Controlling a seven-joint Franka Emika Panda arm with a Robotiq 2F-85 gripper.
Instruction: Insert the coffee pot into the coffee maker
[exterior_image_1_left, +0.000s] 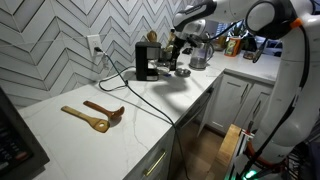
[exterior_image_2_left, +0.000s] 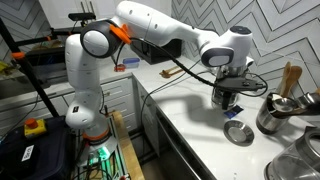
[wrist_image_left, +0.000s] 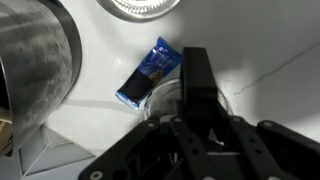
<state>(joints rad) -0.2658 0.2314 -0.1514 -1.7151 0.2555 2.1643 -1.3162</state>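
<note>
Gripper (wrist_image_left: 192, 80) fills the bottom of the wrist view, jaws partly closed and, as far as I can judge, pinching the rim of the pot (wrist_image_left: 228, 102), with one dark finger reaching down inside the glass. The pot reads as a low, clear, round vessel with a thin wall and a faint curved edge. The white counter (wrist_image_left: 270, 50) shows through it, so its outline is easy to lose (whether its base rests on the counter or hangs just above it I cannot tell). Just beyond lies a blue packet (wrist_image_left: 150, 72), apart from the glass, with a steel pan (wrist_image_left: 35, 60) to one side. In an exterior view the gripper (exterior_image_1_left: 178, 48) stands just beside the maker (exterior_image_1_left: 147, 60), a black box against the tiled wall, its cord (exterior_image_1_left: 135, 90) trailing across the counter. Two wooden spoons (exterior_image_1_left: 95, 115) lie well apart from all this. The step in hand looks like the carry: the pot is gripped and near the maker, but not yet in it. The next move likely calls for keeping the pot upright, lining it up with the front recess and sliding it in low and straight, minding the cord and the thin glass.
</note>
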